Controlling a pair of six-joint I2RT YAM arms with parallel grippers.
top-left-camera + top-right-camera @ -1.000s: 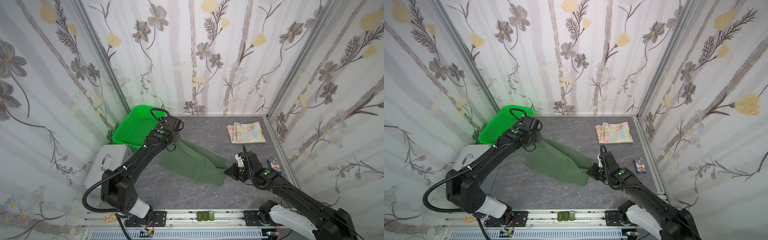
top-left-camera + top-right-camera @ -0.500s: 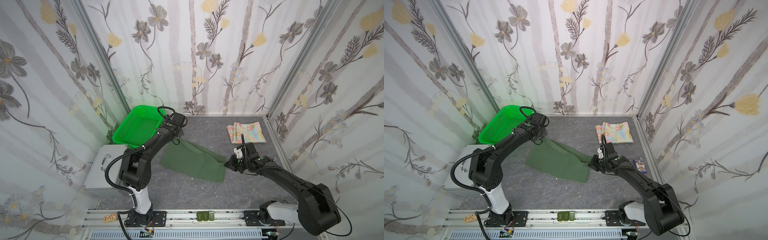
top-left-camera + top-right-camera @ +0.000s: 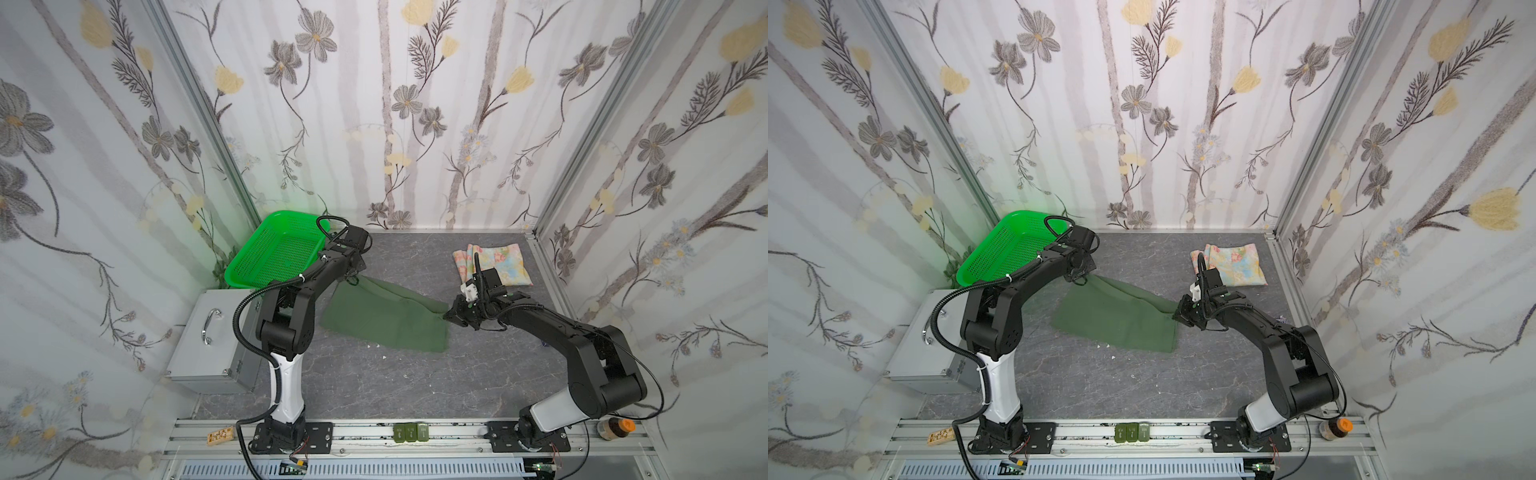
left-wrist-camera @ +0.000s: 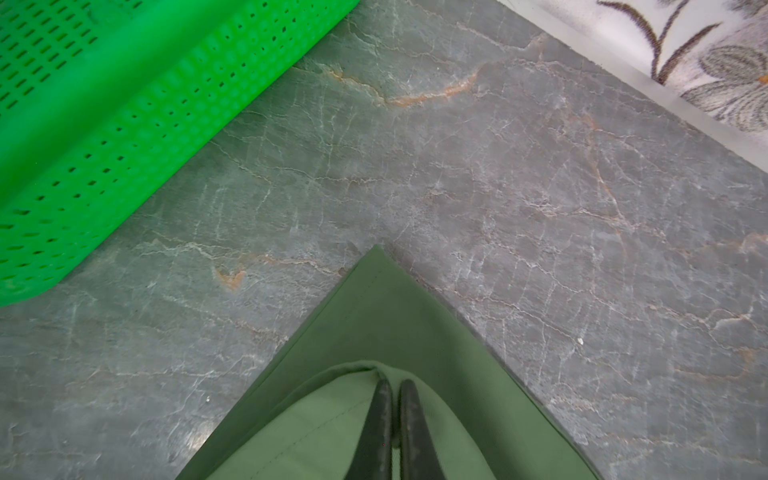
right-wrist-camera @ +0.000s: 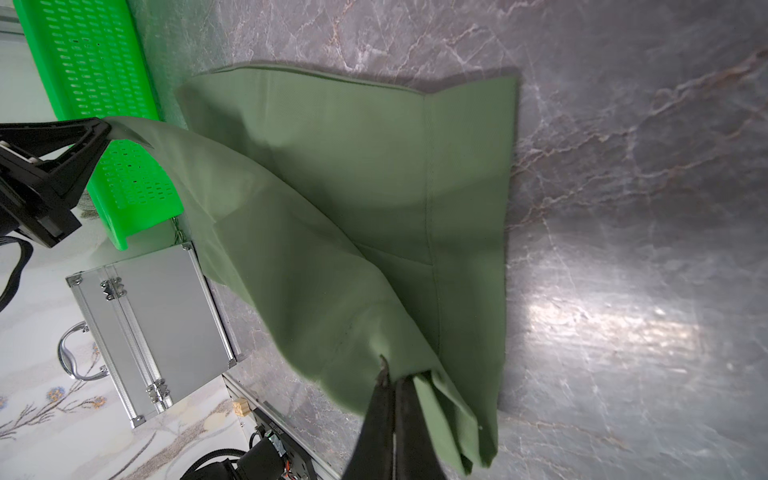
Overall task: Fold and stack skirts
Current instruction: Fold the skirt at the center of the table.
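Here the grey desk (image 3: 415, 386) carries the green skirt (image 3: 386, 324) at its middle, half folded, with one layer lifted off the layer lying flat. The basket (image 3: 270, 257) sits at the far left corner. The floral skirt (image 3: 503, 262) lies folded at the far right, apart from the green one. The left hand (image 4: 395, 384) is clamped on the green skirt's edge near the basket, and the right hand (image 5: 394, 380) pinches the opposite corner.

No writing can be read anywhere I look. The small wooden tile (image 3: 220, 436) at the left end of the near rail (image 3: 457, 434) carries dark marks, but they are too small to make out.
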